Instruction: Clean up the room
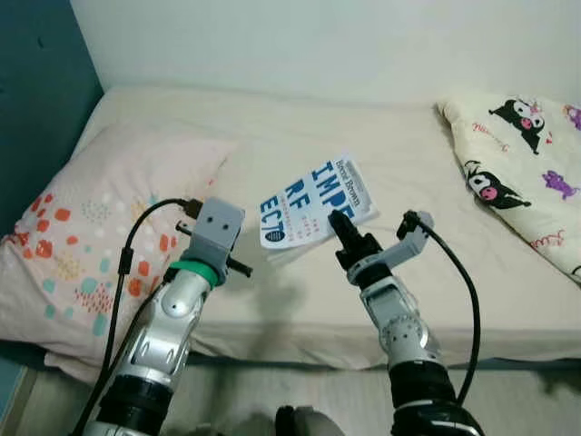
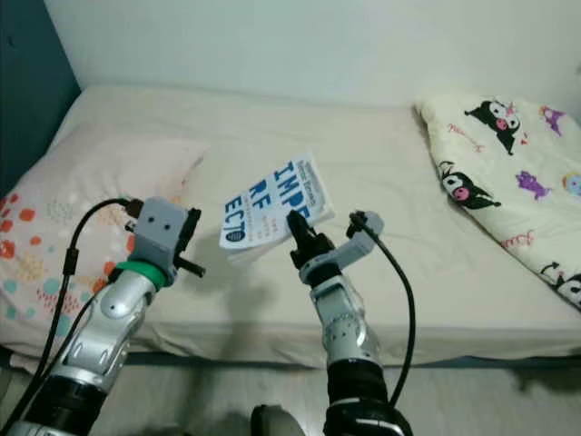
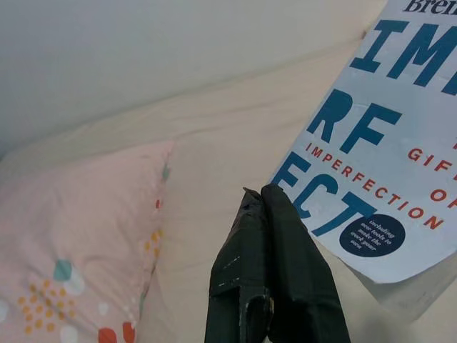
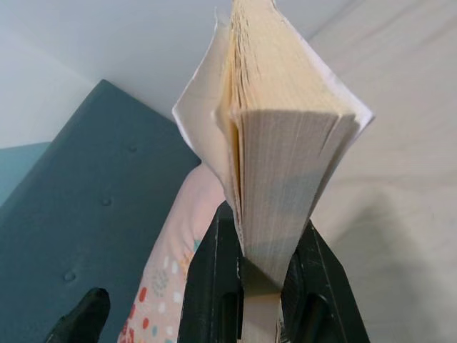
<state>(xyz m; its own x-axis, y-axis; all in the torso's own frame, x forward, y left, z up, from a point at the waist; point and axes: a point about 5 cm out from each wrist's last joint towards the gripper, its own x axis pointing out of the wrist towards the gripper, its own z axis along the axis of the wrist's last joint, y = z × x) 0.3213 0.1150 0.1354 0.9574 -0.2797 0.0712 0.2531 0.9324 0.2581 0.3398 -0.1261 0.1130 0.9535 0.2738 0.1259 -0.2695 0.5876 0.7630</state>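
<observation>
Holding a book (image 1: 315, 203) up over the bed (image 1: 418, 182), our right hand (image 1: 342, 229) pinches it at its near edge, one black finger on each side of the pages, as the right wrist view shows plainly (image 4: 275, 179). The book is lifted clear of the sheet, tilted, with its white cover and large blue letters facing up and its shadow lying on the sheet just beneath it. It sits about the middle of the bed, between the two pillows.

Our left hand (image 3: 268, 275) is raised just left of the book, not touching it, and its two black fingers (image 3: 293, 271) are pressed together with nothing between them. We see its grey wrist block (image 1: 216, 232) hovering above the near edge of the mattress.

A pink pillow (image 1: 100, 236) with coloured spots lies at the left end of the bed, against a teal headboard (image 1: 41, 100). At the far right lies a cream pillow (image 1: 526, 163) printed with black and purple cartoon figures. A pale wall (image 1: 318, 41) runs along the far side of the bed.
</observation>
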